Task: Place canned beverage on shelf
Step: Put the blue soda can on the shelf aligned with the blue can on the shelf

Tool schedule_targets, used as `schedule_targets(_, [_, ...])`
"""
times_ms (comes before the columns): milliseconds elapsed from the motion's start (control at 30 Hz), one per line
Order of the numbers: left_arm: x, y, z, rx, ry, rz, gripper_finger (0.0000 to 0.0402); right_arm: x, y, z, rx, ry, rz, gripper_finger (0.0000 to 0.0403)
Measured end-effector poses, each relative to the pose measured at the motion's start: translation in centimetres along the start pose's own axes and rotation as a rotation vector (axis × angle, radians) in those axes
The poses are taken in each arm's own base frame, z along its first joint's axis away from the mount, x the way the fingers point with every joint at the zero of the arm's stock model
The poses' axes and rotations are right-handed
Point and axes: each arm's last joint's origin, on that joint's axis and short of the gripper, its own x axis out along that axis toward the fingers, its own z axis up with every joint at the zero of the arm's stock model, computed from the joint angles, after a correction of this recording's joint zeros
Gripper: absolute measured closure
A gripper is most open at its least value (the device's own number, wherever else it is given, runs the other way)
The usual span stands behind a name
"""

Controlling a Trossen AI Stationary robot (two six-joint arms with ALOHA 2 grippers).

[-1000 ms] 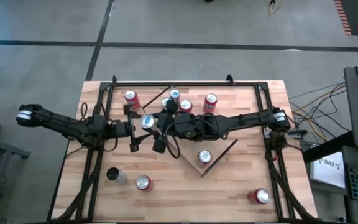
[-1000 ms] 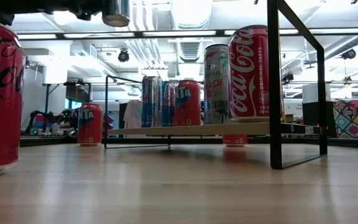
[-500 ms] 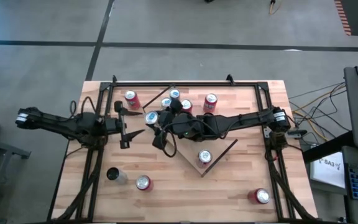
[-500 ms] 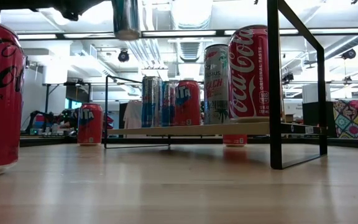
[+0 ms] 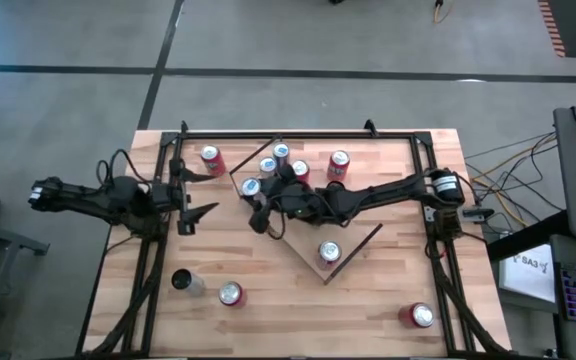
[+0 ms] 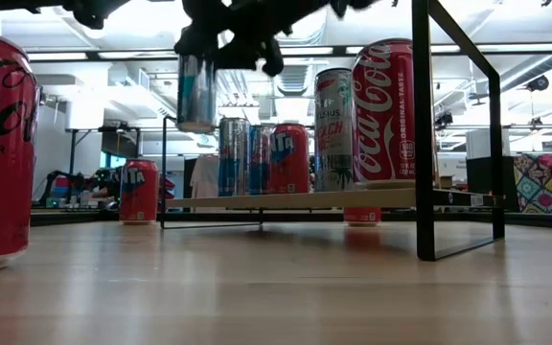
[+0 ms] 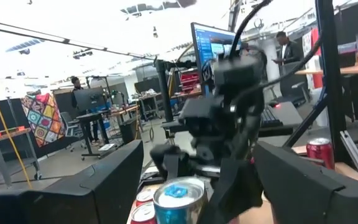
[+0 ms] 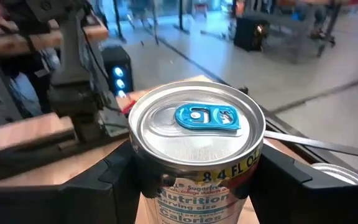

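My right pincer (image 5: 251,190) pinches blue-tab can (image 8: 196,134), held in air over shelf (image 5: 353,236) left corner, near cans standing along its far edge. My left pincer (image 5: 190,190) spread, empty, near table (image 5: 388,300) left edge.

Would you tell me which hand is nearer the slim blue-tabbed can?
The right hand: it grips the slim can above the shelf. The left hand hangs open beside it, apart.
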Motion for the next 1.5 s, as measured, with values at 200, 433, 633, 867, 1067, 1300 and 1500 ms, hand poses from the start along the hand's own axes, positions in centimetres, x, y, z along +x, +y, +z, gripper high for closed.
schedule_targets(200, [-0.2, 0.1, 0.1, 0.000, -0.001, 0.000, 0.0111, 0.2, -0.6, -0.9, 0.062, -0.085, 0.049, 0.0187])
schedule_targets(433, [-0.2, 0.1, 0.1, 0.010, -0.002, 0.000, 0.0111, 0.2, -0.6, -1.0, 0.030, -0.074, 0.045, 0.0187])
schedule_targets(633, [-0.2, 0.1, 0.1, 0.011, -0.002, 0.000, 0.0111, 0.2, -0.7, -1.3, 0.028, -0.044, 0.042, 0.0187])
schedule_targets(867, [-0.2, 0.1, 0.1, 0.011, -0.002, 0.000, 0.0111, 0.2, -0.6, -1.5, -0.011, -0.030, 0.050, 0.0187])
schedule_targets(1067, [-0.2, 0.1, 0.1, 0.011, -0.003, 0.000, 0.0111, 0.2, -0.7, -2.2, -0.054, 0.036, 0.034, 0.0187])
schedule_targets(1300, [-0.2, 0.1, 0.1, 0.012, -0.003, 0.000, 0.0111, 0.2, -0.9, -2.7, -0.053, 0.084, -0.001, 0.0187])
schedule_targets(1500, [-0.2, 0.1, 0.0, 0.012, -0.001, 0.000, 0.0111, 0.1, -0.9, -2.7, -0.051, 0.090, -0.002, 0.0187])
